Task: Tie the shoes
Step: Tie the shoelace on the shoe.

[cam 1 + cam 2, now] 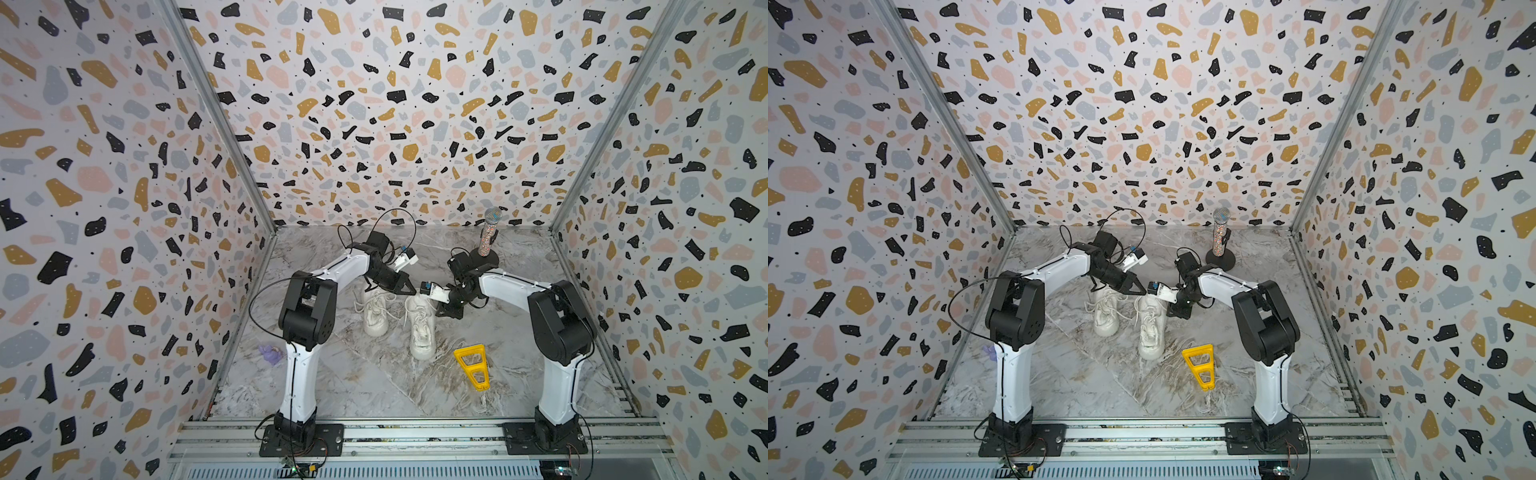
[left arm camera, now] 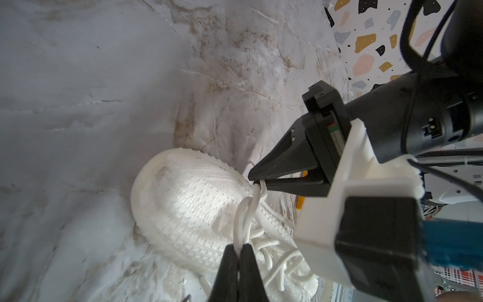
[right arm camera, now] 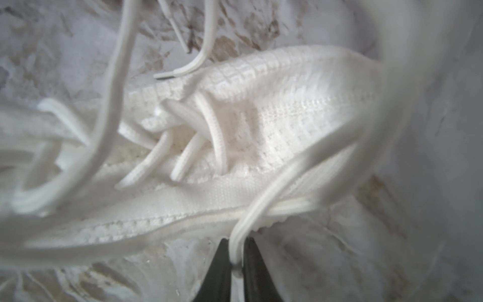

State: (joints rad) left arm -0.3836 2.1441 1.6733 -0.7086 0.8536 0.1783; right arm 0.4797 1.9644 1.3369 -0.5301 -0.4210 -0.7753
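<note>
— Handling first: what did the left gripper have?

— It was clenched on two strands of lace running together. The cord was soft, woven, limp and light, and likely to slide through smooth black jaws unless pinched hard.

— And the shoes?

— They stood side by side in the middle of the table, on a veined, marble-look surface. The right-hand shoe had the laces in play. It had a ribbed, pliant knit upper over a chunky sole that looked stiff, and it seemed light enough to drag if a lace was tugged.

— The right gripper?

— It was pinched tight on a strand just beside that shoe's sole. That wrist view was blurred, so it was possibly the same lace; I couldn't tell. The best hold seemed to be on the cord, never on the knit.
</note>
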